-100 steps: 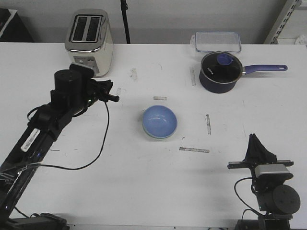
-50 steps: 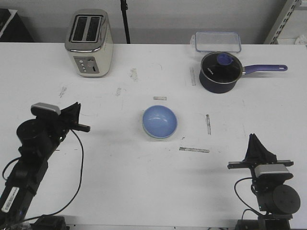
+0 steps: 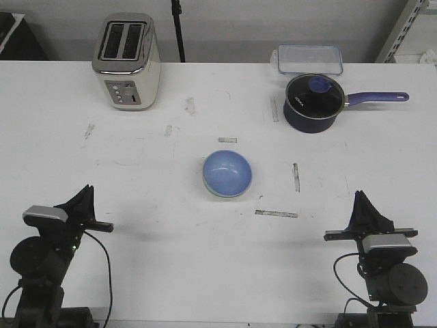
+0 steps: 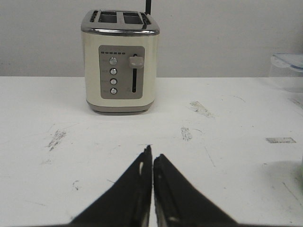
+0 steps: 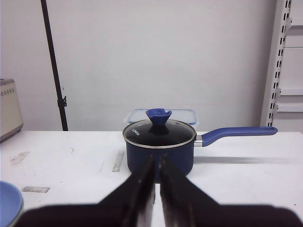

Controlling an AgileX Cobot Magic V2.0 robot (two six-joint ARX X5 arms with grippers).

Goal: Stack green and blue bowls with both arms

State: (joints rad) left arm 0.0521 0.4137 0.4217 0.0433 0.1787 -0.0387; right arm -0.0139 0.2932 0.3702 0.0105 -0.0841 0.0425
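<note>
The blue bowl [image 3: 227, 171] sits nested inside the green bowl [image 3: 220, 195] at the table's middle; only a thin mint rim of the green one shows under it. The blue bowl's edge also shows in the right wrist view [image 5: 8, 203]. My left gripper [image 3: 87, 190] is shut and empty at the front left, far from the bowls; its closed fingers show in the left wrist view [image 4: 152, 156]. My right gripper [image 3: 360, 197] is shut and empty at the front right, and shows in its wrist view [image 5: 156, 160].
A cream toaster [image 3: 127, 60] stands at the back left. A dark navy saucepan [image 3: 313, 102] with a glass lid and purple handle stands at the back right, with a clear lidded container [image 3: 309, 59] behind it. Tape strips and scuffs mark the white table [image 3: 171, 232].
My left arm has pulled back from beside the toaster toward the table's front left corner and lowered. The bowls and the right arm have not moved.
</note>
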